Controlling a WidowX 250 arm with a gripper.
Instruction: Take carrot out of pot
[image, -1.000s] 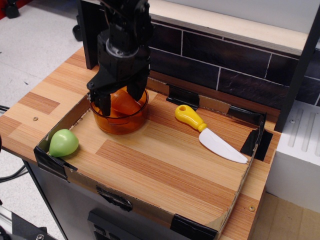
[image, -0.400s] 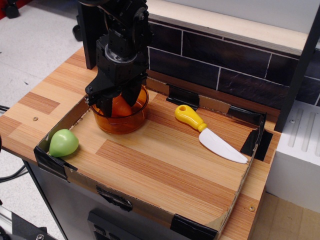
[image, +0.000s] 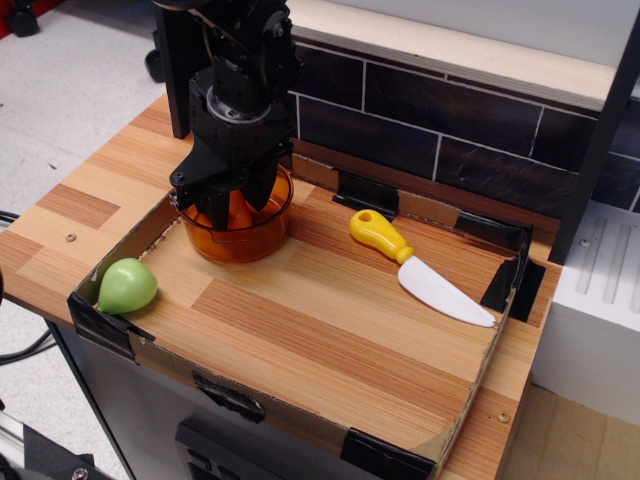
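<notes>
The amber pot (image: 268, 232) stands at the back left of the wooden tray. The orange carrot (image: 238, 212) is inside it, only a strip of it showing between the black fingers. My gripper (image: 236, 204) reaches down into the pot from above, its two fingers closed in against the carrot's sides. The gripper body hides most of the pot's inside and the far rim.
A green pear-shaped toy (image: 127, 285) lies in the tray's left corner. A yellow-handled toy knife (image: 412, 264) lies at the right back. The low cardboard tray wall (image: 300, 412) rings the surface. A dark tiled wall (image: 450, 130) stands behind.
The gripper has stayed down in the pot and its fingers have narrowed from wide open to closed on the carrot. The pot has shifted slightly to the back left; the knife and green toy have not moved.
</notes>
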